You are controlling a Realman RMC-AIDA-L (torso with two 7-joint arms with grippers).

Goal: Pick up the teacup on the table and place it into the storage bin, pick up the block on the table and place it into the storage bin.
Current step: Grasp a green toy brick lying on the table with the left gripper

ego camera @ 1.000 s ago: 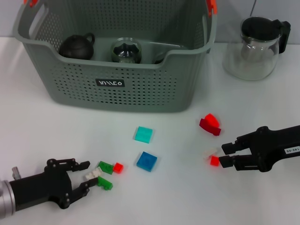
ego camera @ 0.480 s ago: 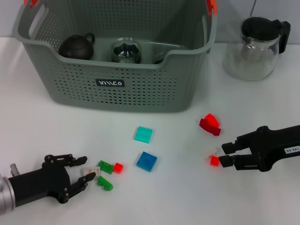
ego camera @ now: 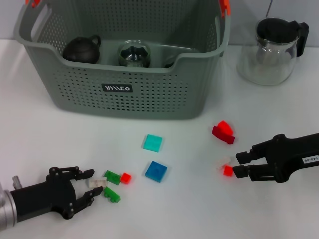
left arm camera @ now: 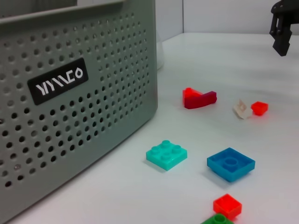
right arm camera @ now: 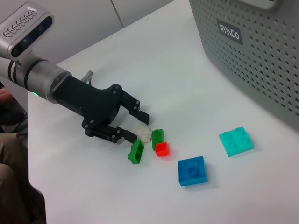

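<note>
My left gripper point(ego camera: 92, 182) lies low at the front left, open, its fingers on either side of a small white block point(ego camera: 94, 182) without closing on it. The right wrist view shows the same left gripper point(right arm camera: 139, 126) and white block point(right arm camera: 144, 134). Two green blocks point(ego camera: 112, 177) point(ego camera: 111, 195) and a small red block point(ego camera: 125, 178) lie just beyond. My right gripper point(ego camera: 238, 165) is open at the right, with a tiny red block point(ego camera: 228, 171) just off its fingertips. The storage bin point(ego camera: 119, 89) stands at the back. No teacup shows on the table.
A teal block point(ego camera: 152, 143) and a blue block point(ego camera: 156, 171) lie mid-table, and a dark red pair point(ego camera: 223, 132) lies to the right. The bin holds a dark teapot point(ego camera: 81, 48) and a glass vessel point(ego camera: 133, 54). A glass teapot point(ego camera: 271, 50) stands at the back right.
My left gripper drew back a little toward the left, and the white block shifted slightly with it, away from the green blocks. The right arm has not moved.
</note>
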